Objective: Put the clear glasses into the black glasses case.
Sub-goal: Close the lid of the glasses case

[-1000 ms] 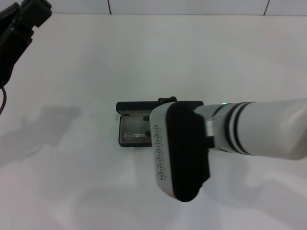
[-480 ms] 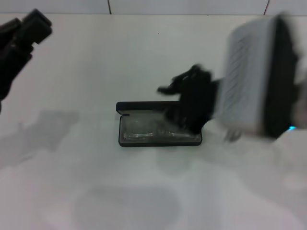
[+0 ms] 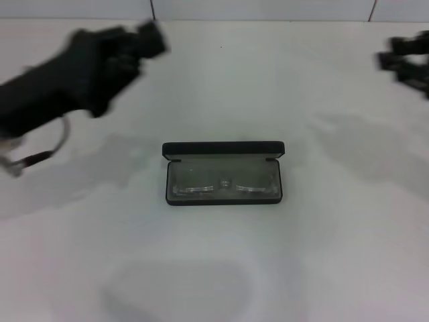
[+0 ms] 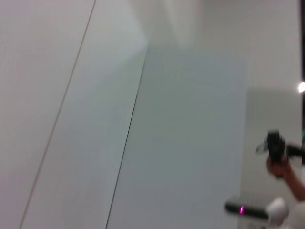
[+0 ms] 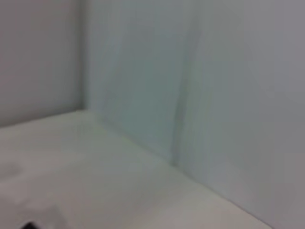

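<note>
Left gripper: the black left gripper (image 3: 144, 41) sits in the upper left of the head view, raised above the table and blurred; whether its fingers are apart or together cannot be told.
Left arm: its dark arm runs from the gripper down to the left edge of the frame, with a thin cable looping beneath it.
Right gripper: the black right gripper (image 3: 405, 62) shows at the upper right edge of the head view, only partly in frame and well apart from the case; the state of its fingers cannot be told.
Case: the black rectangular hinged glasses case (image 3: 223, 148) with rounded corners lies open at the centre of the frame, its lid standing up along the far side and its grey-lined tray facing up.
Glasses: the clear, colourless plastic glasses (image 3: 224, 186) lie inside the tray of the case, lenses side by side across its width.
Table: the plain white table top (image 3: 214, 268) carries the case; soft shadows fall on it left and right of the case.
Wrist views: both show mostly pale walls and surfaces.
</note>
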Controlling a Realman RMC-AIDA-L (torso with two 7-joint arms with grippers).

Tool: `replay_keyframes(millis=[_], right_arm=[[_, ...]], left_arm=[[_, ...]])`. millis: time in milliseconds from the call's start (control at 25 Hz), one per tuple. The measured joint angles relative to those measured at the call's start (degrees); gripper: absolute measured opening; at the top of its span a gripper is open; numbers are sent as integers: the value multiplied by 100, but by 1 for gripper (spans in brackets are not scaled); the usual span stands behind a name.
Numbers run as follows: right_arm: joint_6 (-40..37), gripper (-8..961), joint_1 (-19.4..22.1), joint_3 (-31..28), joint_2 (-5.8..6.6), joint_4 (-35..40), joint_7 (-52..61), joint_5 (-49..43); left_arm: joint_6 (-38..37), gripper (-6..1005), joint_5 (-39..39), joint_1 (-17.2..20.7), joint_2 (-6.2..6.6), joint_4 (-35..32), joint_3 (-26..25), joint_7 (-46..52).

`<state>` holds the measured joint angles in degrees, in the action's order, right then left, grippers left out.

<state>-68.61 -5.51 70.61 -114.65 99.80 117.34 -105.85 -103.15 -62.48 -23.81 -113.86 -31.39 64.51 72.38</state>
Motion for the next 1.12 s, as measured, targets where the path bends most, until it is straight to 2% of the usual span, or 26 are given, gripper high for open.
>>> replay_keyframes(millis=[40, 160, 320, 480, 680, 1120], right_arm=[[0, 241, 0, 0, 0, 0, 0, 0], [-300, 241, 129, -684, -12, -491, -348, 588], [-1087, 242, 154, -1592, -17, -1568, -1014, 1631], [-1676, 242, 106, -2202, -17, -2386, -1448, 2081], [-1970, 245, 89, -2635, -15, -3006, -1750, 2116], [-2111, 261, 3, -2624, -13, -3307, -1990, 2083]], left_arm=[[254, 142, -223, -145, -37, -10, 1, 60], [992, 142, -928, -544, -179, -5, 1, 182], [1815, 143, -1942, -1017, -415, -5, 9, 340], [2382, 144, -2618, -1335, -558, 22, 42, 571], [2611, 145, -2931, -1417, -564, 40, 67, 752], [2941, 147, -3687, -1376, -513, 24, 11, 1119]])
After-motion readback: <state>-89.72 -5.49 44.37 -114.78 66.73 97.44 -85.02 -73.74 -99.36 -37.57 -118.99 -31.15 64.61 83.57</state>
